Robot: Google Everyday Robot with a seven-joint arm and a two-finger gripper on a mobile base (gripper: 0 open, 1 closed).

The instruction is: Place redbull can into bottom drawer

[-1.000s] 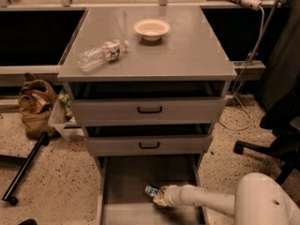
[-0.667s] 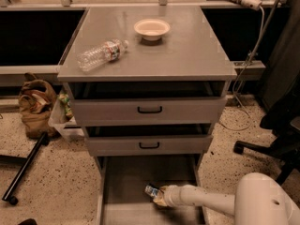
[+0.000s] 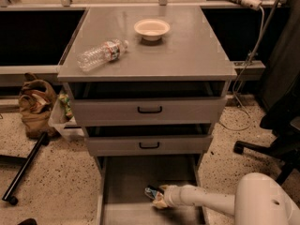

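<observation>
The bottom drawer (image 3: 126,177) is pulled out at the foot of the grey cabinet, a wide shallow grey tray. The redbull can (image 3: 152,191) lies on its side on the drawer floor, near the middle front. My gripper (image 3: 158,198) reaches in from the right on a white arm and sits against the can's right end, low in the drawer. The can's right part is hidden by the gripper.
A clear water bottle (image 3: 100,54) lies on the cabinet top, with a white bowl (image 3: 151,28) behind it. The two upper drawers (image 3: 149,110) stand slightly open above the bottom drawer. A brown bag (image 3: 35,104) and a black pole (image 3: 24,168) are on the floor at left, a chair base (image 3: 262,149) at right.
</observation>
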